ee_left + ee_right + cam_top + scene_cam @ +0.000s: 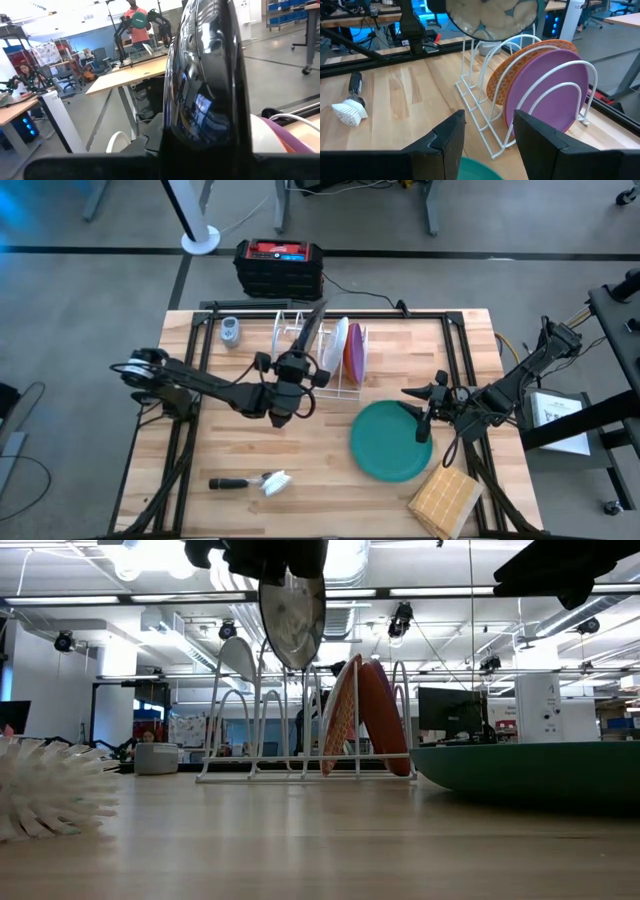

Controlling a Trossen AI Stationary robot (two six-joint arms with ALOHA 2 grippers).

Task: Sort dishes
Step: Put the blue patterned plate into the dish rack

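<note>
- Dish brush [262, 481] lies on the wooden tabletop [220, 440] near its front left, white bristle head toward the middle, dark handle pointing left.
- Small grey device [231, 332] sits near the tabletop's back left corner.
- Left gripper [296, 370] hangs above the left part of the white wire rack [318, 362], jaws pinching the brownish speckled plate [292, 612] by its upper edge.
- That plate is held on edge, clear of the tabletop; in the low view its lower rim sits between the tops of the rack's wire loops. Whether it touches a wire cannot be told.
- Orange plate [506, 70] and purple plate [551, 92] stand on edge in the rack's right-hand slots, side by side, leaning toward each other.
- Teal-green plate [390, 440] lies flat on the tabletop, right of centre, in front of the rack.
- Right gripper [420, 408] hovers over the teal-green plate's right rim, jaws spread, holding nothing.
- Square wooden block [446, 499] rests at the front right, just beside the teal-green plate.
- Black and red case [279, 265] sits on the floor behind the tabletop.
</note>
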